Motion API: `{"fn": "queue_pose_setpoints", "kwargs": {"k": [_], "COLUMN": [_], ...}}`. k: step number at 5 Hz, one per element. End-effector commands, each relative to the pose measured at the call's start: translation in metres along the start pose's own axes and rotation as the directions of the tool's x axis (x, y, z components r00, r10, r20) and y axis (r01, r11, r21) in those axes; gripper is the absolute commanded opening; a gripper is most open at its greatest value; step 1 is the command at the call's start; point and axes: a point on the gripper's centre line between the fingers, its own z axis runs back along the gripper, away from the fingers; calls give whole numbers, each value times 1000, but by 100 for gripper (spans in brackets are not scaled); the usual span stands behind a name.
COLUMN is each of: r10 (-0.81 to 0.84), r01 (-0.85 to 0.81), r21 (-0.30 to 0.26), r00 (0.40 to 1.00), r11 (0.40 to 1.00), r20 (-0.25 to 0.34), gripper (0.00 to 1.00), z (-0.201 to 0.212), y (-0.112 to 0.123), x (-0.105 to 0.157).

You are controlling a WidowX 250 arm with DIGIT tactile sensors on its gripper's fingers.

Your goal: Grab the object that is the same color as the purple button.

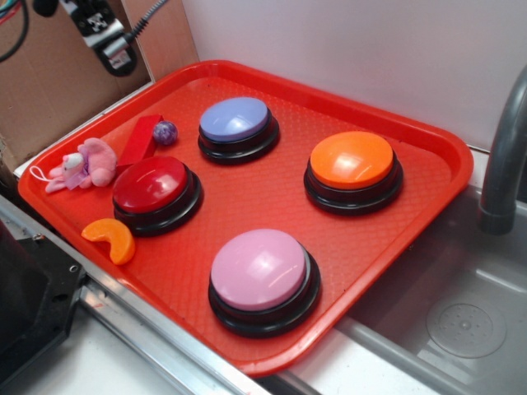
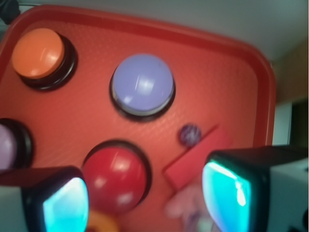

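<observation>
A tiny dark-purple mottled ball, the object (image 1: 165, 132) (image 2: 189, 134), lies on the red tray (image 1: 272, 185) beside the far end of a red block (image 1: 140, 140) (image 2: 195, 159). Just right of it stands the purple button (image 1: 235, 120) (image 2: 142, 83), bluish-lavender on a black base. My gripper (image 2: 145, 200) is open, its teal pads (image 2: 224, 193) wide apart with nothing between them. It hovers high over the red button (image 1: 150, 184) (image 2: 116, 174) and the block, well above the ball. In the exterior view only part of the arm (image 1: 107, 37) shows at top left.
On the tray also stand an orange button (image 1: 352, 160) (image 2: 37, 52) and a pinkish-lilac button (image 1: 258, 269) (image 2: 7, 145). A pink plush toy (image 1: 82, 164) and an orange slice (image 1: 113, 239) lie at its left edge. A sink (image 1: 461, 321) and grey faucet (image 1: 502, 156) are on the right.
</observation>
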Motion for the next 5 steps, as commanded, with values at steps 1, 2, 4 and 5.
{"fn": "queue_pose_setpoints", "kwargs": {"k": [1,2,4,5], "r10": [-132,-196,-267,-287], "r01": [130,193,268,287], "r21": [37,47,-29,-5], "r00": [990,979,962,958], "r11": [991,980,963,958], "r20": [44,53,58,22], "gripper": [100,100,100,100], "z": [-34,-47,-74,-87], "y": [27,35,49,54], "x": [17,18,16,13]}}
